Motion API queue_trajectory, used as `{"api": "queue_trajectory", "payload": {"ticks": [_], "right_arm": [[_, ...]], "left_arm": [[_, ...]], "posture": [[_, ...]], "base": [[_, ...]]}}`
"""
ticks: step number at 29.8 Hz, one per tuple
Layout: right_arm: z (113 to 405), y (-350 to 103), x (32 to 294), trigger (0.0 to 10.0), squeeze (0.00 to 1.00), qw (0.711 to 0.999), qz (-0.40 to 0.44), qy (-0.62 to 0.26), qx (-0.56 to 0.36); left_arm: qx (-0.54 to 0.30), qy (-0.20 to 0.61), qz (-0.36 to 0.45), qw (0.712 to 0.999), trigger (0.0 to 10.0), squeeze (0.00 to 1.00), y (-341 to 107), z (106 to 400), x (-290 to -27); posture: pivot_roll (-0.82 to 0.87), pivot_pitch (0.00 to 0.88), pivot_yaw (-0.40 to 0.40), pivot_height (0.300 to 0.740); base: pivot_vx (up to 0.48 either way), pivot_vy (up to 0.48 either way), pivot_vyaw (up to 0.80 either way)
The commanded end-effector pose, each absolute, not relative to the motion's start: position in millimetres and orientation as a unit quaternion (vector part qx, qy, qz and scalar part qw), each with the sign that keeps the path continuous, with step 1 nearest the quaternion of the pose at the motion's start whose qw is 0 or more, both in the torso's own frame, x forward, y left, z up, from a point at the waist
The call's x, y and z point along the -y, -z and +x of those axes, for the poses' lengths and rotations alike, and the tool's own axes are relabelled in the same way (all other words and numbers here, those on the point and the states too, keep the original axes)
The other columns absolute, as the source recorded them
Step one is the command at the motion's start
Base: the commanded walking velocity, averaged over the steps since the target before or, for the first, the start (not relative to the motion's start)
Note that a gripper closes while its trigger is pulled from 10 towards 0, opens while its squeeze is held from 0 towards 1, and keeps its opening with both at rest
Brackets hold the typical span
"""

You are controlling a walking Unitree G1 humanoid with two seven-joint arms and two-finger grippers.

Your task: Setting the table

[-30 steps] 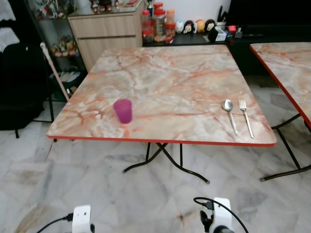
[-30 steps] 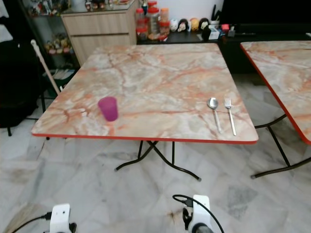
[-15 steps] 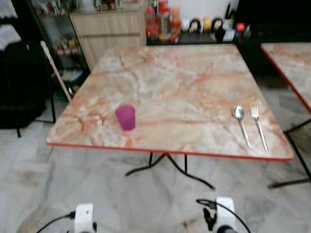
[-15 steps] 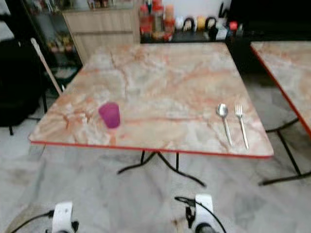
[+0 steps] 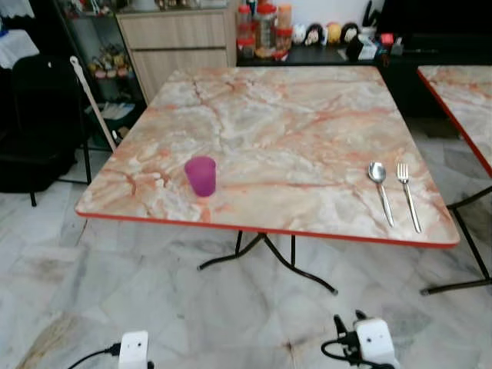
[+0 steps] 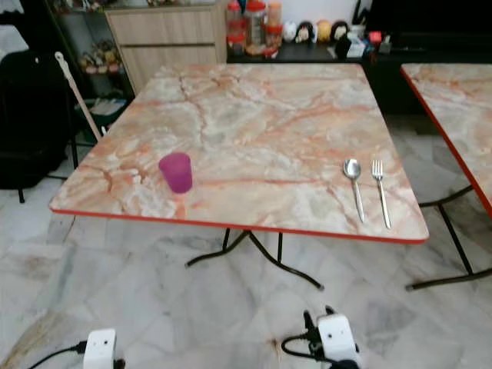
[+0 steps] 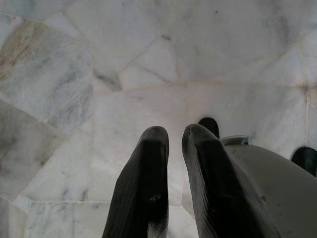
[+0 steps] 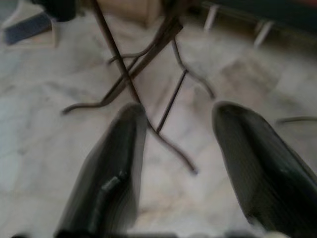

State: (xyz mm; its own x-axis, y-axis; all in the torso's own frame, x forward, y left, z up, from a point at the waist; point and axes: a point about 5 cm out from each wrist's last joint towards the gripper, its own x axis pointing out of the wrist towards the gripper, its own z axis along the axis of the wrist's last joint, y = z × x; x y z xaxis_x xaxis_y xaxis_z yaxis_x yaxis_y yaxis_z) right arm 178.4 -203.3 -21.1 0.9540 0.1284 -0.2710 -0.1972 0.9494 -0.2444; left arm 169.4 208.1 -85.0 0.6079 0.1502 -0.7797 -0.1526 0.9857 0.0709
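Bench [image 5: 277, 115]: a square marble-patterned top with a red edge on black folding legs, standing on the pale marble floor [image 5: 115, 284]; everything below is placed from it.
Stick [image 5: 91, 104]: a pale stick leans off the bench's left side, near its far left corner.
Left gripper [image 7: 171, 144]: hangs low over the floor, short of the bench's near edge and toward its left corner; the two black fingers [image 7: 148, 183] sit almost together, with only a thin slit between them and nothing held.
Cup [image 5: 201, 175]: a purple cup stands upright on the bench, near the near edge and toward the left side.
Cabinet [image 5: 181, 38]: a wooden drawer unit stands beyond the bench's far left corner.
Jars [image 5: 265, 27]: red-lidded jars and small figurines line a dark low shelf just past the bench's far edge.
Right gripper [image 8: 176, 148]: hangs low before the bench's near edge, toward the right, facing its black legs [image 8: 133, 74]; the fingers [image 8: 257, 163] are wide apart and hold nothing. This view is blurred.
Spoon [image 5: 380, 184]: lies flat on the bench near its right side, bowl pointing to the far edge.
Fork [image 5: 408, 196]: lies just beside the spoon on its right, parallel to it, not touching, tines toward the far edge.
Second bench [image 5: 461, 100]: another top of the same pattern stands apart to the right.
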Motion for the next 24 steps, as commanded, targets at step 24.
{"api": "queue_trajectory", "payload": {"ticks": [24], "right_arm": [[331, -97, 124, 10.0, 0.0, 0.995, -0.03, -0.084, 0.042]], "left_arm": [[-0.42, -0.086, -0.007, 0.903, 10.0, 0.0, 80, 184, -199]], "posture": [[-0.02, 0.043, 0.049, 0.74]], "base": [[0.0, 0.0, -0.1]]}}
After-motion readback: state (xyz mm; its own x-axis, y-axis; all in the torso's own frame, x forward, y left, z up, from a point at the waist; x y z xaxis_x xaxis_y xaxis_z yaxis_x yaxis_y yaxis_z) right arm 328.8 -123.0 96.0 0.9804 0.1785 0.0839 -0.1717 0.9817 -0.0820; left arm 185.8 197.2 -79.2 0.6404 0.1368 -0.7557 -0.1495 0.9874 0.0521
